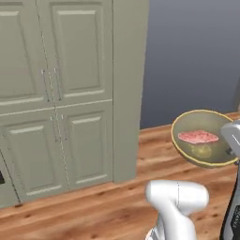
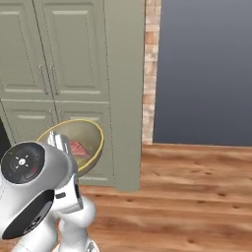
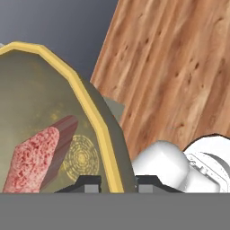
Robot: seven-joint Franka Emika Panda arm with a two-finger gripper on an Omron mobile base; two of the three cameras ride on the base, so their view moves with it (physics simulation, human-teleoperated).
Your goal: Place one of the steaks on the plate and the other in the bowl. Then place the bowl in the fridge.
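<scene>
The olive-tan bowl point(image 1: 201, 122) with a yellow rim hangs tilted in the air above the wooden floor. A pale pink-red steak point(image 1: 198, 137) lies inside it. My gripper point(image 1: 232, 140) is shut on the bowl's right rim. In the hand view the rim of the bowl point(image 3: 36, 90) runs between the two fingertips of the gripper point(image 3: 117, 183), and the steak point(image 3: 33, 161) leans against the inner wall. From the right base view, the bowl point(image 2: 91, 135) and steak point(image 2: 78, 147) sit just behind my arm. The plate and the fridge are out of view.
Tall grey-green cabinet doors point(image 1: 61, 93) stand to the left, ending in a side panel point(image 2: 125, 98). A brick strip point(image 2: 150, 74) and a dark grey wall point(image 2: 206, 69) lie to the right. Wooden floor point(image 2: 197, 197) spreads in front.
</scene>
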